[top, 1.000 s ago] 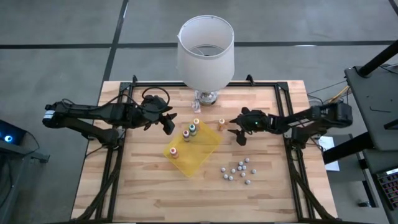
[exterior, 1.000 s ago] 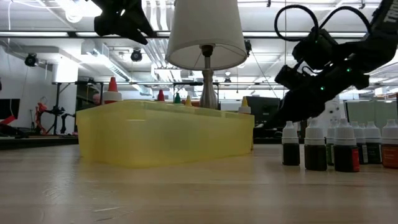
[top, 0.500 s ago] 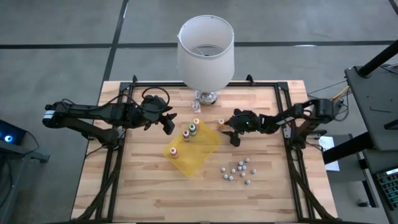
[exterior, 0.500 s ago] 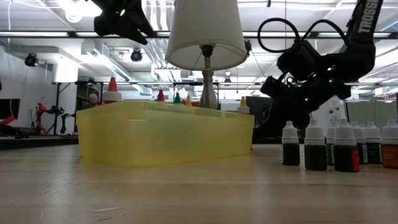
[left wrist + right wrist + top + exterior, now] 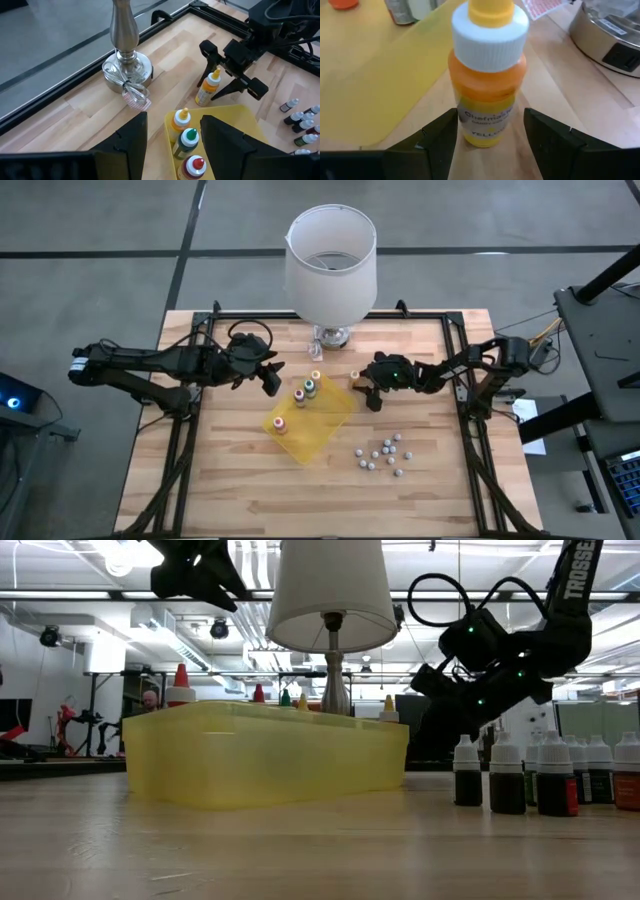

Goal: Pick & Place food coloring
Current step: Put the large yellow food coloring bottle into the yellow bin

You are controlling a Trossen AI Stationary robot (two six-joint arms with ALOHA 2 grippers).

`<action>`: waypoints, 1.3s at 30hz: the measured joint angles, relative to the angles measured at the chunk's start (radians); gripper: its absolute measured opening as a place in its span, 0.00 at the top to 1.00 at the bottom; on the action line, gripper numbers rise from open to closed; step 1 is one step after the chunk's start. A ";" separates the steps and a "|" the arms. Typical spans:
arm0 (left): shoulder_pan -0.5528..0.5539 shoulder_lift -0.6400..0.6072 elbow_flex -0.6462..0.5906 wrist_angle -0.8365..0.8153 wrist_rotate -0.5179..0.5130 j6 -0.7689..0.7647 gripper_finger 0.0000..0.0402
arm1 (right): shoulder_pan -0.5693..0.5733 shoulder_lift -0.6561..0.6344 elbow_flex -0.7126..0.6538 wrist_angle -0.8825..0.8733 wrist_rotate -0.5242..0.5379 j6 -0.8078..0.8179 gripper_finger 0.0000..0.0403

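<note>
Straddling the yellow food coloring bottle point(image 5: 488, 75), the right gripper point(image 5: 366, 388) holds its jaws apart just beside the yellow tray point(image 5: 320, 430). The left gripper point(image 5: 271, 375) hovers, jaws apart, over the tray's other side, where four bottles point(image 5: 188, 144) stand.

Legible text, two items.

1. Yellow food coloring bottle point(image 5: 489, 75), right wrist view: label reads "Chefmaste…" in script, cut off at the curve of the bottle; a smaller line beneath is too blurred to read; "YELLOW" is printed in capitals at the label's foot.

2. Right arm point(image 5: 575, 580), low view: white capitals "TROSS…" run up the dark link, the rest out of frame.
</note>
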 joint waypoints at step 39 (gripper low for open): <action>0.000 0.000 0.000 0.000 -0.018 -0.006 0.61 | -0.002 -0.001 0.022 -0.011 -0.042 -0.005 0.69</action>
